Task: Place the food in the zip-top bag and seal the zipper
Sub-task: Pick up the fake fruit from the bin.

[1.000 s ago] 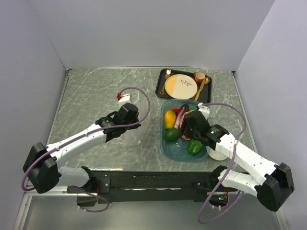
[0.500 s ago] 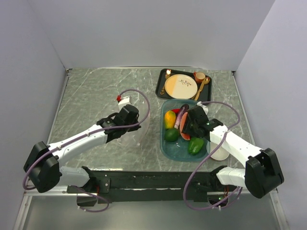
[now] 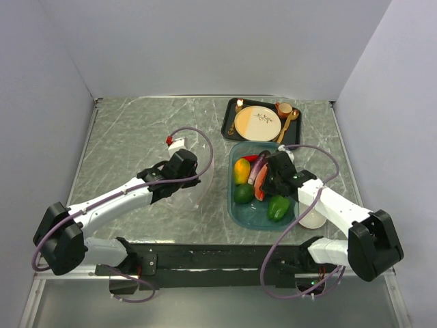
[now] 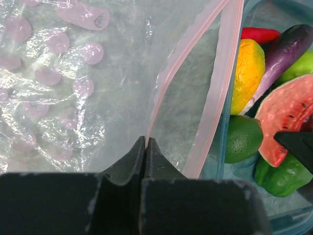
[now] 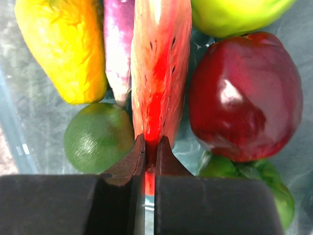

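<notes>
The clear zip-top bag lies left of the teal tray, its mouth gaping toward the tray. My left gripper is shut on one lip of the pink zipper; the other lip rests at the tray's rim. The food sits in the tray: a yellow piece, a purple eggplant, a green lime, a red apple and a green pepper. My right gripper is shut on the lower tip of the red watermelon slice, which stands on edge between the lime and the apple.
A black tray at the back holds a tan plate, gold cutlery and an orange cup. A white dish stands just right of the teal tray. Grey walls enclose the marble table on three sides.
My right gripper has come down over the watermelon slice and closed from wide open onto it. The left gripper and the bag have stayed put.
</notes>
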Available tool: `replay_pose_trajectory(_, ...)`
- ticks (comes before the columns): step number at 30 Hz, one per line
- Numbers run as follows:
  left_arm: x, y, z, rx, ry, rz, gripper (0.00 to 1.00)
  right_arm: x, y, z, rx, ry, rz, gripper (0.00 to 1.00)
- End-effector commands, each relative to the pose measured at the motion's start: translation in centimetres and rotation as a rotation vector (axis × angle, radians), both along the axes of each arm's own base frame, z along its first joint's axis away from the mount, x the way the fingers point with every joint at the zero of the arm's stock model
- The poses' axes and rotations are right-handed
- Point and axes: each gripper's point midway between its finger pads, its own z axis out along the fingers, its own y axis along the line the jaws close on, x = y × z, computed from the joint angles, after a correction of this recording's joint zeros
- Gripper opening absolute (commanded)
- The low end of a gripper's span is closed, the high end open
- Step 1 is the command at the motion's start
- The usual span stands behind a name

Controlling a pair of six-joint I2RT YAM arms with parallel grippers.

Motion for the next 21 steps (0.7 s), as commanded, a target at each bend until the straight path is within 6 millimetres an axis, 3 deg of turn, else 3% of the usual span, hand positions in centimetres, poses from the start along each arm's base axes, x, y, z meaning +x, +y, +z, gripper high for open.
replay_pose_trajectory(1,0.5,-0.2,1.8,-0.021,-0.037,-0.002,0.01,0.4,0.0,4.0,0.038,-0.111,0.010,0.00)
replay_pose_trajectory(4,0.5,-0.1,1.8,-0.026,-0.042,0.002,0.01,0.1,0.1,7.3,0.083,-0.186,0.024,0.00)
replay_pose_trajectory(10,0.7,-0.5,1.9,-0.036,-0.041,-0.001,0.01,-1.8,4.0,13.6,0.304,-0.297,0.216,0.00)
replay_pose_trajectory(16,0.8,-1.1,1.8,-0.046,-0.036,-0.019,0.01,-3.4,8.0,16.0,0.419,-0.304,0.396,0.00)
replay_pose_trajectory(21,0.9,-1.8,1.7,-0.060,-0.029,-0.036,0.01,-4.2,10.9,16.1,0.489,-0.268,0.500,0.00)
